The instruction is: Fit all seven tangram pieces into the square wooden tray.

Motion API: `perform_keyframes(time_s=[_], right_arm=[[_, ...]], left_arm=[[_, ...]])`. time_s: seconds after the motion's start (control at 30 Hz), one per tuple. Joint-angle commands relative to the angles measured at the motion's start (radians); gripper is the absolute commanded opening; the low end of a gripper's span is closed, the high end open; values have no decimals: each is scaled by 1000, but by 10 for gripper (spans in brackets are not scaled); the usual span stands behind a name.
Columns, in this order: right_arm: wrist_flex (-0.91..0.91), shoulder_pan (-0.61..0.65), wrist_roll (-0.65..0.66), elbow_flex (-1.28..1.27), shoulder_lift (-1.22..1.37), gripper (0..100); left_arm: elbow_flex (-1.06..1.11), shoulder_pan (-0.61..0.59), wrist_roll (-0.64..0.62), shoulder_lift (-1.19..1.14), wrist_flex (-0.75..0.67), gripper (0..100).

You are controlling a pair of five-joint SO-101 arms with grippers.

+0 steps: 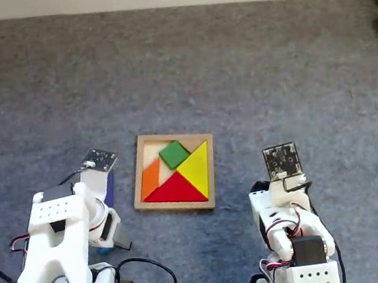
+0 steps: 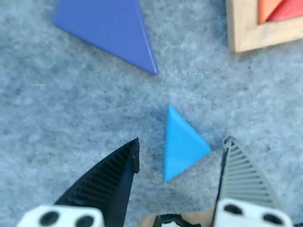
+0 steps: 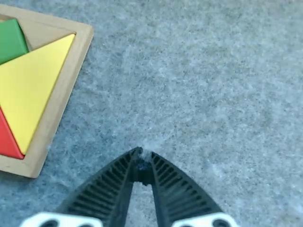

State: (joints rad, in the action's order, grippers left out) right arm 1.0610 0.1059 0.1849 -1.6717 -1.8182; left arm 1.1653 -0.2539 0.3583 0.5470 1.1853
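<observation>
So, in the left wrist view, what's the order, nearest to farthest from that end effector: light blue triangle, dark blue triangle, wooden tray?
1. Light blue triangle, lying between the open fingers of the left end effector.
2. Dark blue triangle, farther out ahead.
3. Wooden tray, its corner farthest off.

Left pincer [image 2: 180,149] spread; right pincer [image 3: 142,153] closed.

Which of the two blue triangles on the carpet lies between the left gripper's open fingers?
The small light blue triangle: it sits between the fingers of the left gripper, while the larger dark blue triangle lies farther off, beyond the fingertips.
</observation>
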Motion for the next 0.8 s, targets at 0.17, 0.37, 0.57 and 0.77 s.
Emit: perform_keyframes(time_s=[0.17, 0.37, 0.57, 0.77], right_arm=[[-4, -10, -2, -102, -19, 4], [-4, -10, -2, -102, -19, 4], [-4, -10, -2, -102, -19, 4], [-4, -10, -2, -102, -19, 4]], left_arm=[[41, -8, -5, 8, -60, 107], [44, 38, -5, 12, -63, 56], [-19, 70, -8, 18, -35, 6], [-217, 99, -9, 18, 167, 6]])
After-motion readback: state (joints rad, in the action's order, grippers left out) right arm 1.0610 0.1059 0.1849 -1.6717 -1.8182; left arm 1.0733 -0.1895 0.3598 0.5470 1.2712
